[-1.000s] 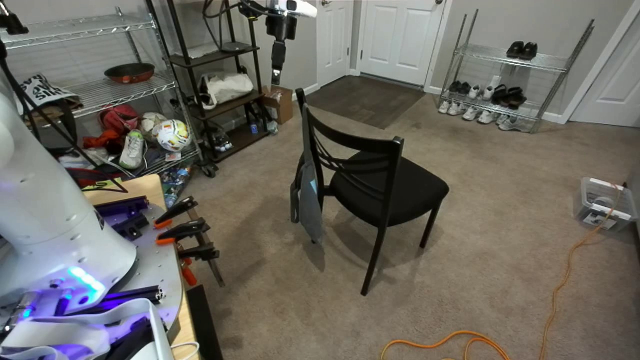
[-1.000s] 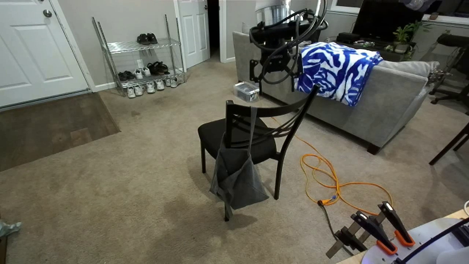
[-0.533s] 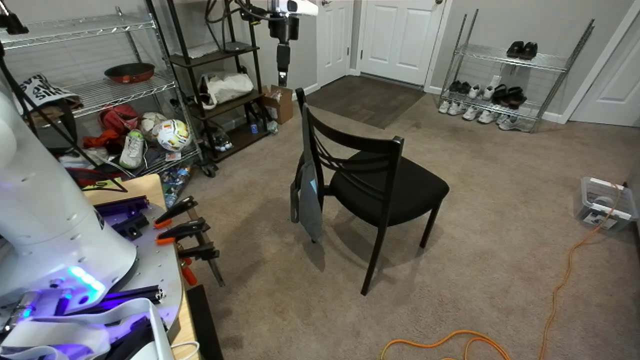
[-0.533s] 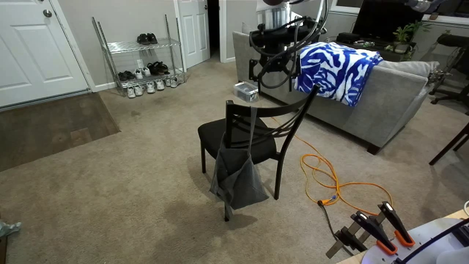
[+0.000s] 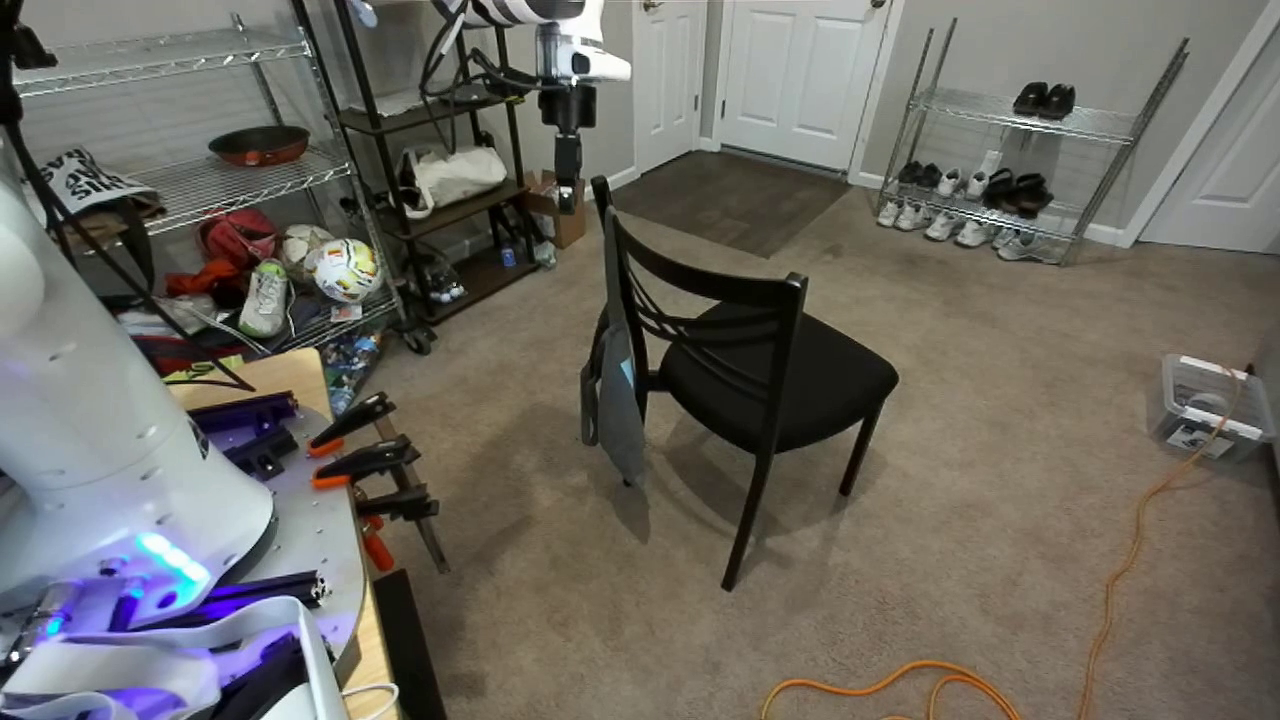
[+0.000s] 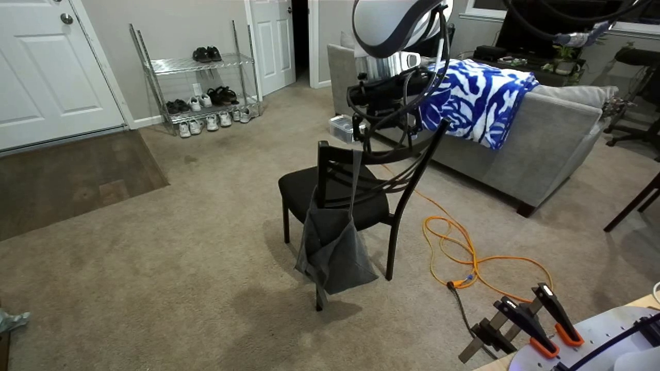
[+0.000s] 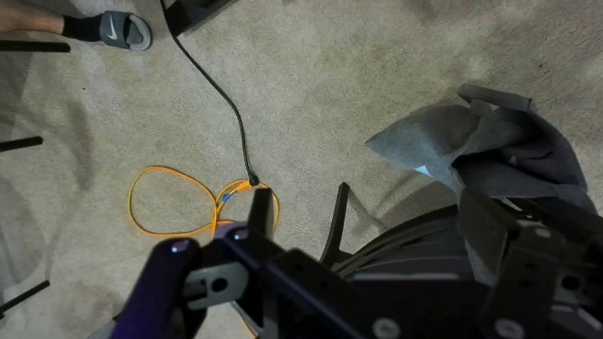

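Bag (image 6: pixel 337 257) hanging on a chair (image 5: pixel 785 375), gripper (image 7: pixel 367 202) hovering close by

I can see the gray cloth bag on the outside of the black chair's back, near one corner, its strap (image 6: pixel 355 178) looped over the top. The fabric sags in loose folds. The wrist view catches it off to the right, with one dark fold gaping and a small pale-blue patch (image 7: pixel 423 170) showing near an edge.

The gripper points down close to the top of the chair back. Its two fingers (image 7: pixel 260 212) stand wide apart. In an exterior view a thin gap shows between the gripper and the chair, so they are not touching. The white robot arm (image 5: pixel 100 400) stands on a table (image 5: pixel 290 375) where black-and-orange clamps (image 5: pixel 365 460) jut past the edge.

On the carpet (image 6: pixel 206 268) an orange cord (image 6: pixel 475 263) lies in loops and meets a black cord (image 7: pixel 226 97). A sandaled foot (image 7: pixel 120 30) shows at the upper left of the wrist view. A gray sofa (image 6: pixel 554 149) stands farther off, a blue-and-white blanket (image 6: pixel 472 100) draped over its back. A clear plastic box (image 6: pixel 339 134) sits near it. Pairs of shoes (image 6: pixel 206 54) sit on a metal shoe rack (image 6: pixel 172 67). Some wire shelving (image 5: pixel 170 50) holds a frying pan (image 5: pixel 260 147), with a white patterned ball (image 5: pixel 345 270) on a lower shelf.
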Robot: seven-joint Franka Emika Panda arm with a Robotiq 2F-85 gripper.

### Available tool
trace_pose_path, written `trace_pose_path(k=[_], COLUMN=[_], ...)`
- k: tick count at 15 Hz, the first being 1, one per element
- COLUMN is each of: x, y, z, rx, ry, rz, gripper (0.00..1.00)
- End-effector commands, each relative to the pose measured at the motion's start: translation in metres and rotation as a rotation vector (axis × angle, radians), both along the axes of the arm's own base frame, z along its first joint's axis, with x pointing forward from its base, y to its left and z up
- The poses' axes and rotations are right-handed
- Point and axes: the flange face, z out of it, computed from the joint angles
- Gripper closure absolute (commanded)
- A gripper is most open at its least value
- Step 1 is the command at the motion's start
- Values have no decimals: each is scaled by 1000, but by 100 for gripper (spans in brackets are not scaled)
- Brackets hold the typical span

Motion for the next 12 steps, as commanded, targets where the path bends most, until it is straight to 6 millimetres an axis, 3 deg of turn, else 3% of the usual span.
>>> trace_pose_path(k=[1, 7, 12], x=[-2, 10, 25], y=[7, 17, 12], z=[-6, 10, 24], rx=[-25, 8, 134], ry=[-60, -292, -366], rz=[122, 143, -34], gripper=[0, 0, 0])
